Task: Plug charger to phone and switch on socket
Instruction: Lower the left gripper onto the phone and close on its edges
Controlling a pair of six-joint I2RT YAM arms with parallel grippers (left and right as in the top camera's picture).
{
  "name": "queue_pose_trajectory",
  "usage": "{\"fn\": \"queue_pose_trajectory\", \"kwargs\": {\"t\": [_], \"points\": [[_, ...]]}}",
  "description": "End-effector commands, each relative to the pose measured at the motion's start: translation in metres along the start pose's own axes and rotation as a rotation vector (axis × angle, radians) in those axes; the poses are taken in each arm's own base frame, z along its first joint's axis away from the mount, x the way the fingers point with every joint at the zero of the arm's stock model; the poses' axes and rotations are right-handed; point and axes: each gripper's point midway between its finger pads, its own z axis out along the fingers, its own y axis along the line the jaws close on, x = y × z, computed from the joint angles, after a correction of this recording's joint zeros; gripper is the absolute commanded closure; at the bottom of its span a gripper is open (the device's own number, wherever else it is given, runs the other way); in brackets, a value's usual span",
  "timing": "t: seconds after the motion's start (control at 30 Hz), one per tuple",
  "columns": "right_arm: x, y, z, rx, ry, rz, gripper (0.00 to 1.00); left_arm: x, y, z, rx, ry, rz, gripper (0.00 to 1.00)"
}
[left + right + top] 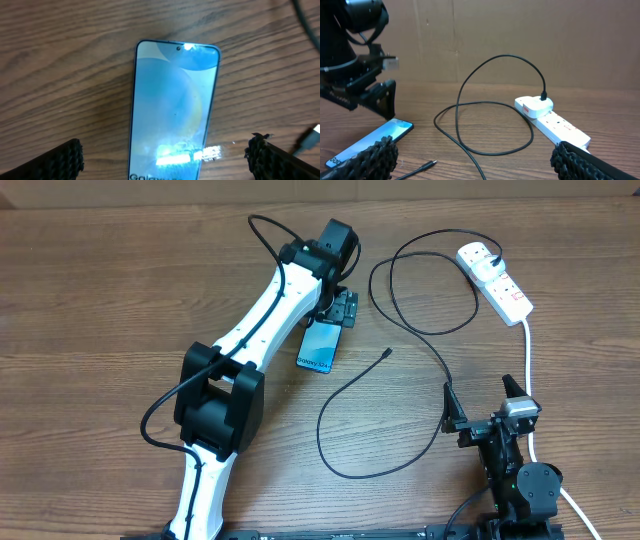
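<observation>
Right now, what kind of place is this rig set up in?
Likely a lab test bench: brown wood-grain tabletop, plain tan board backdrop, and a white two-outlet power strip and slim blue-screened phone laid out as props.

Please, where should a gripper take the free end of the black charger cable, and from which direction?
Probably the charger cable just behind its connector tip, coming straight down, fingers across the cable's line. That end lies flat on the table, apart from the phone, so both sides are open and the tip is left free for plugging.
</observation>
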Motion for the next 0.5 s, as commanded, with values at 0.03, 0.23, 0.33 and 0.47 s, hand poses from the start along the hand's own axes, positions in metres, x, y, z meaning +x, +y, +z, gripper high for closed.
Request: {"fn": "queue_pose_trajectory", "kwargs": {"t": [0.03, 0.23, 0.33, 0.47], "points": [[0.002, 0.000, 0.000, 0.001, -0.002, 0.006, 0.00, 0.010, 0.000, 0.022, -0.005, 0.032, -0.009, 0.00], [0.002, 0.000, 0.000, 0.001, -0.002, 0.006, 0.00, 0.017, -0.002, 0.036, 0.012, 0.041, -0.007, 0.00], [0.002, 0.000, 0.000, 0.001, -0.002, 0.006, 0.00, 0.020, -0.006, 0.037, 0.035, 0.052, -0.002, 0.00], [0.002, 0.000, 0.000, 0.001, -0.002, 0.006, 0.00, 0.020, -0.007, 0.037, 0.037, 0.050, 0.000, 0.01]]}}
